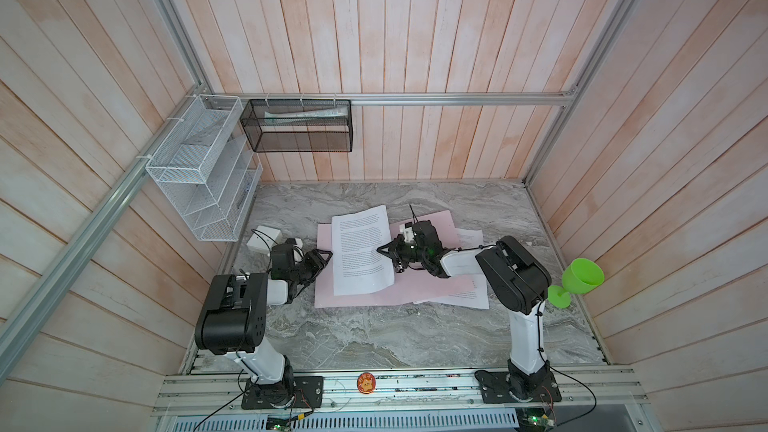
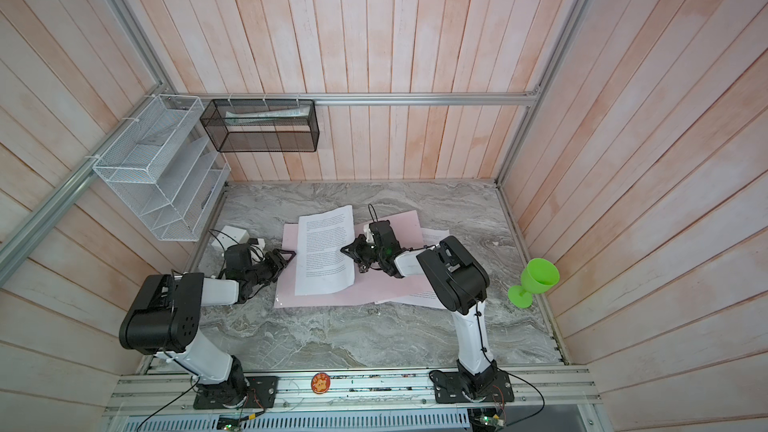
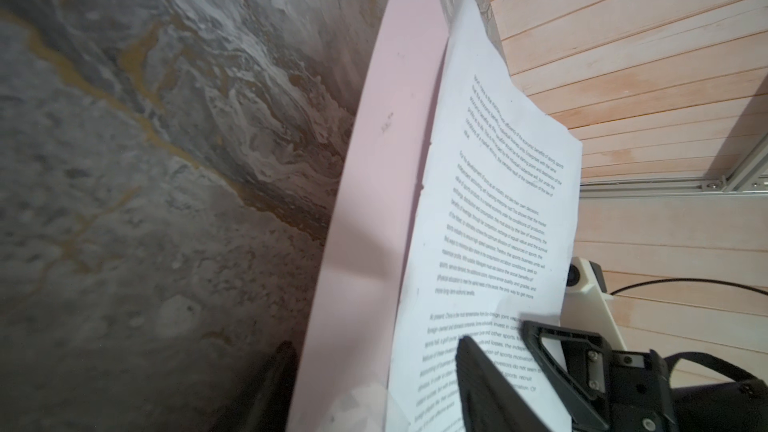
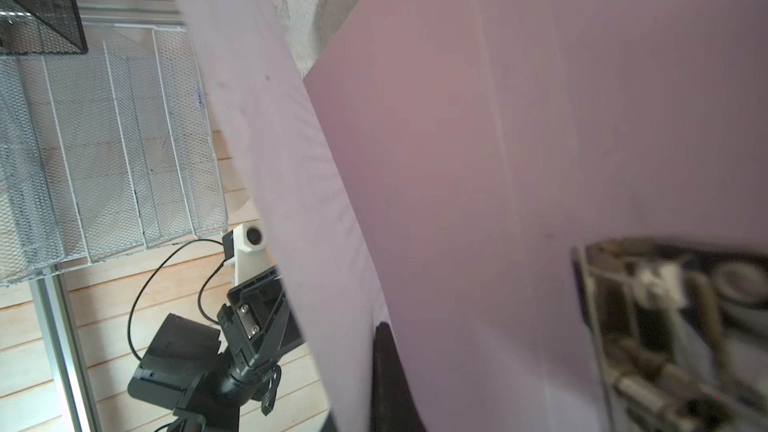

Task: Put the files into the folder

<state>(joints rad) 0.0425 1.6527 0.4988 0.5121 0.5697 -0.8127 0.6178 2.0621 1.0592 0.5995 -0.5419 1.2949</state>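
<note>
The right pincer (image 1: 379,250) is clamped on the sheet (image 1: 360,251), above the pink folder (image 1: 407,293) in the middle of the worktop (image 1: 374,338); the left pincer (image 1: 328,255) is apart. A hard pull may crease the sheet.

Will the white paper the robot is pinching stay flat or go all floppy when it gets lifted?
Probably floppy: the paper bows where the right gripper pinches one edge. It looks thin and light, so it should lift easily. Held by one edge, the far side will likely droop and drag over the pink folder.
</note>
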